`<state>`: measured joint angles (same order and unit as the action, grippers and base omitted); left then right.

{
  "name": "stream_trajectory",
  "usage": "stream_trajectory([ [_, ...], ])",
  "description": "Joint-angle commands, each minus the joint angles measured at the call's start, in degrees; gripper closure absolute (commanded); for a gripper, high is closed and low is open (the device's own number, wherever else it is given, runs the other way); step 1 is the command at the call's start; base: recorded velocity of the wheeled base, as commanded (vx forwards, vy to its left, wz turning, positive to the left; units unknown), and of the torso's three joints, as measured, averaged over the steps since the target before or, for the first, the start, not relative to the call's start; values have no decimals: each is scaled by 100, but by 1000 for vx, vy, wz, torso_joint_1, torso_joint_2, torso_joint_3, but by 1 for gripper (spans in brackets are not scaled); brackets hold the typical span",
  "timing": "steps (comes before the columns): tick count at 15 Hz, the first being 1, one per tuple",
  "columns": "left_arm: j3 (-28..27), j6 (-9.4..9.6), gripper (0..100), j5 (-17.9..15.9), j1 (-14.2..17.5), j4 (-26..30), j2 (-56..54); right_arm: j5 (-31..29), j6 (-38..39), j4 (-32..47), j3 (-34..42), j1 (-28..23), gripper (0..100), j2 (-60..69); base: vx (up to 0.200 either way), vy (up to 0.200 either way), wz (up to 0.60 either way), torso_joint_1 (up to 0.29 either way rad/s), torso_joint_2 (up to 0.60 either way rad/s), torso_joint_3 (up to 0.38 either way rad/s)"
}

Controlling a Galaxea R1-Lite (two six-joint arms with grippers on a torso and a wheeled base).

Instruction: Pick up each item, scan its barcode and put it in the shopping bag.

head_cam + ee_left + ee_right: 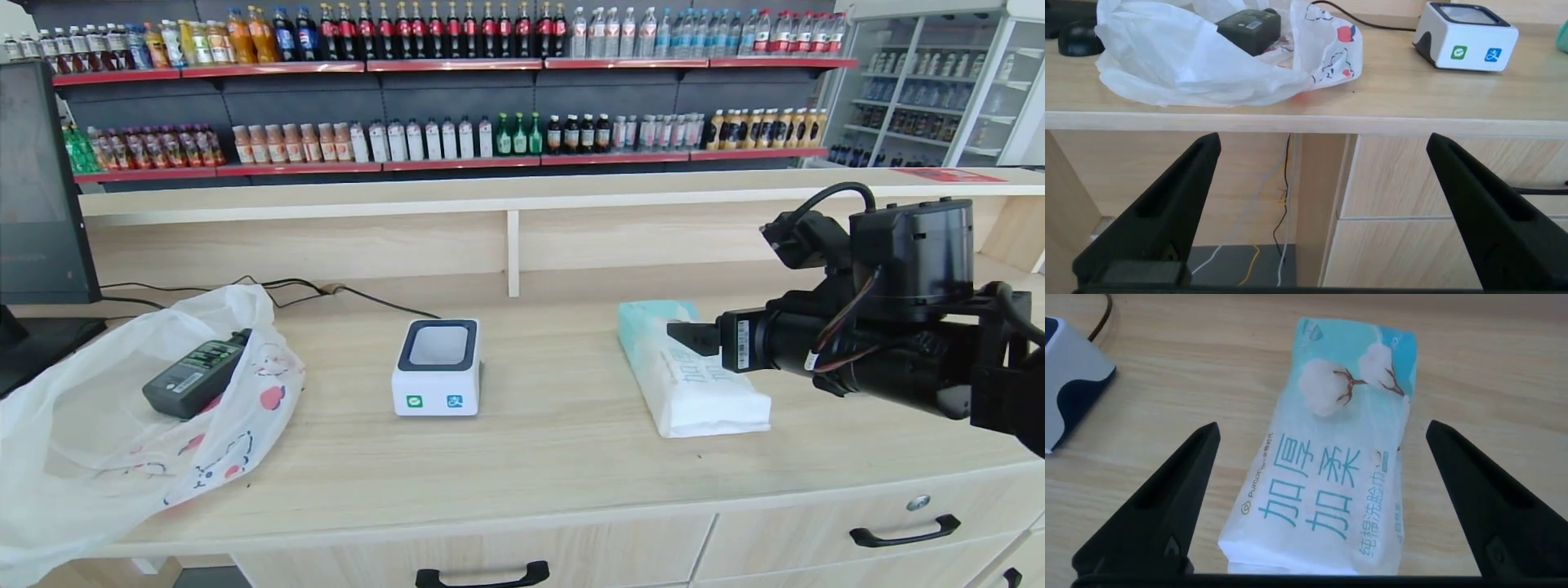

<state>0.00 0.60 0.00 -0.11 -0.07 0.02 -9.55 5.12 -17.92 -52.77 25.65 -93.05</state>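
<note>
Teal-white tissue pack (694,371), right of the scanner (438,367) on the table (555,441), is framed by the spread right gripper (1323,433); left gripper (1323,139) likewise spread.

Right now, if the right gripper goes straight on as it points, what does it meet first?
Likely the tissue pack: it lies dead ahead, between the fingers of the open right gripper. How far off is unclear. The white scanner sits off that line.

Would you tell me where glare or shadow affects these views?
Head view: the scanner glass reflects pale light; the tissue pack throws only a faint shadow. Right wrist view: the pack is evenly lit. Left wrist view: it is dim under the counter.
</note>
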Motion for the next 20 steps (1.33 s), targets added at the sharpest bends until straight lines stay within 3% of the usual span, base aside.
stream_trajectory([
  [1, 0, 2, 0, 0, 2, -1, -2, -3, 15, -10, -5, 2, 0, -126, 0, 0, 0, 0, 0, 0],
  [10, 0, -7, 0, 0, 11, -1, -2, -127, 7, -1108, 382, 28, 0, -908, 0, 0, 0, 0, 0, 0],
  [20, 0, -16, 0, 0, 11, -1, -2, -83, 50, -1187, 821, -16, 0, -952, 0, 0, 0, 0, 0, 0],
])
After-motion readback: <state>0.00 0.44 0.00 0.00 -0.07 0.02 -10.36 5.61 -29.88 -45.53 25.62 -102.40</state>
